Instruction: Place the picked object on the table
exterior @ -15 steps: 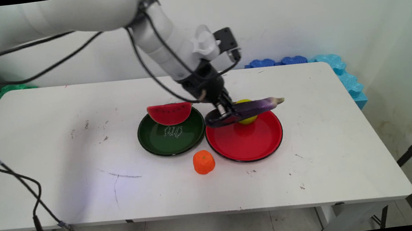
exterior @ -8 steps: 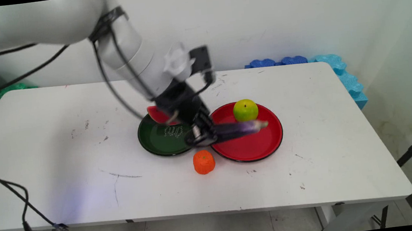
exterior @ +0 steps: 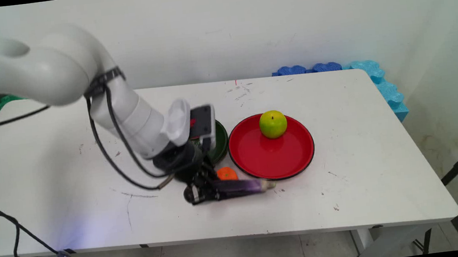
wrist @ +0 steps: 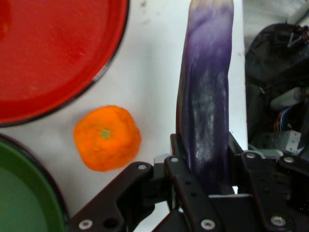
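While my gripper (exterior: 201, 191) pinches the purple eggplant (exterior: 241, 186) low over the table's (exterior: 363, 152) near side, just near of the orange (exterior: 226, 173), I see the red plate (exterior: 272, 158) holding a green apple (exterior: 273, 124); the green plate (exterior: 221, 140) is mostly hidden.

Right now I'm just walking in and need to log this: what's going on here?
The white arm's black gripper is shut on a long purple eggplant, held low at the white table, in front of an orange mandarin. A green apple sits on the red plate; the dark green plate lies partly behind the arm.
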Motion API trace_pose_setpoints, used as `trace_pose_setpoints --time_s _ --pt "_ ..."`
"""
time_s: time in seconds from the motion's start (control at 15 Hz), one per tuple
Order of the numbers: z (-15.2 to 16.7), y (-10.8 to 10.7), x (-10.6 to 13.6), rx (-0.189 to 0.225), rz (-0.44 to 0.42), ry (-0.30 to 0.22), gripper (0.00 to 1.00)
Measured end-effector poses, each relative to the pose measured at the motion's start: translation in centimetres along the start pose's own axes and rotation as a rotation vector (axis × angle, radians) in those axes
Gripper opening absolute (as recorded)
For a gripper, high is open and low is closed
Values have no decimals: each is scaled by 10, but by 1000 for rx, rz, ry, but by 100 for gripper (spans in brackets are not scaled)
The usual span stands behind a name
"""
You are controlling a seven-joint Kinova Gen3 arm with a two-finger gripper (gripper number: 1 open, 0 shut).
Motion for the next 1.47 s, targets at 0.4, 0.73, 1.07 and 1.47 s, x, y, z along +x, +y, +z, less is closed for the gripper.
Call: trace_pose_setpoints --time_s 0.4,0.73,1.07,1.47 --pt "36 10 -29 -2 53 -18 0" --pt "49 10 -40 7 75 -32 0" --pt "58 7 -47 27 85 -38 0" --pt "54 6 -43 38 52 3 100"
